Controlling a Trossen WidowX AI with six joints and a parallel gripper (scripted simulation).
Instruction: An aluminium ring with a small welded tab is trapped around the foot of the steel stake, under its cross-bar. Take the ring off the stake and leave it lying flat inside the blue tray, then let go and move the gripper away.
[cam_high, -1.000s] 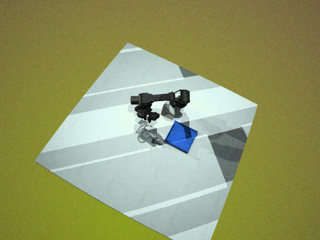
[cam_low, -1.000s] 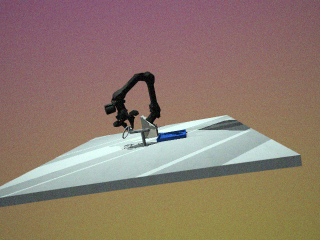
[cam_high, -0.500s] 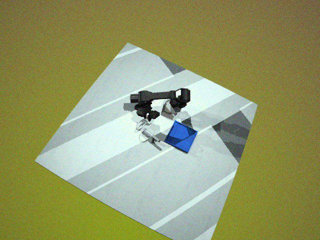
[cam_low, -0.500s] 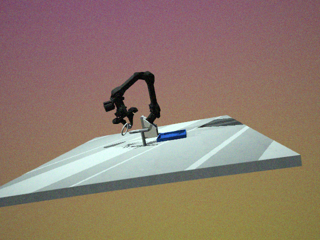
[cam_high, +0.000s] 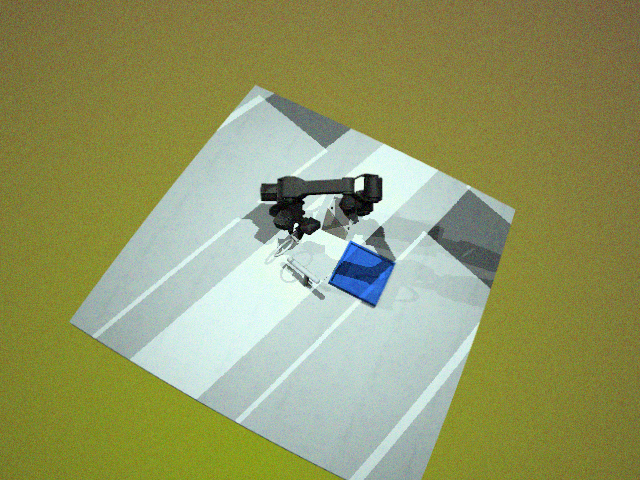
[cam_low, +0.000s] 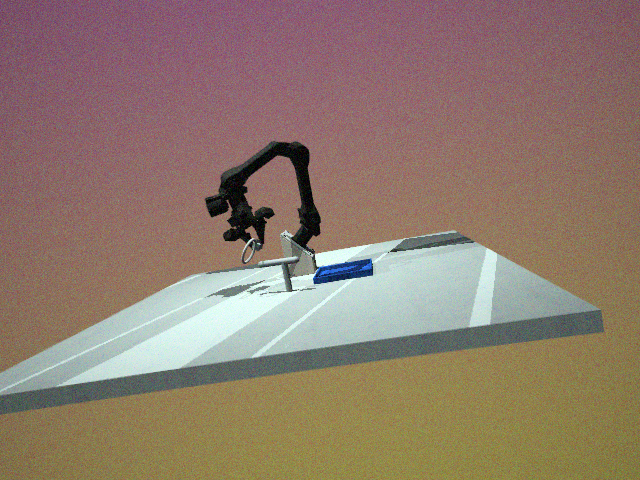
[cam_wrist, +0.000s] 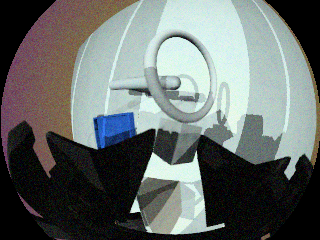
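The pale grey metal ring is off the stake — held up on edge, steeply tilted, near one end of the cross-bar. The T-shaped grey stake stands upright; the shallow blue tray lies flat nearby — without the ring.
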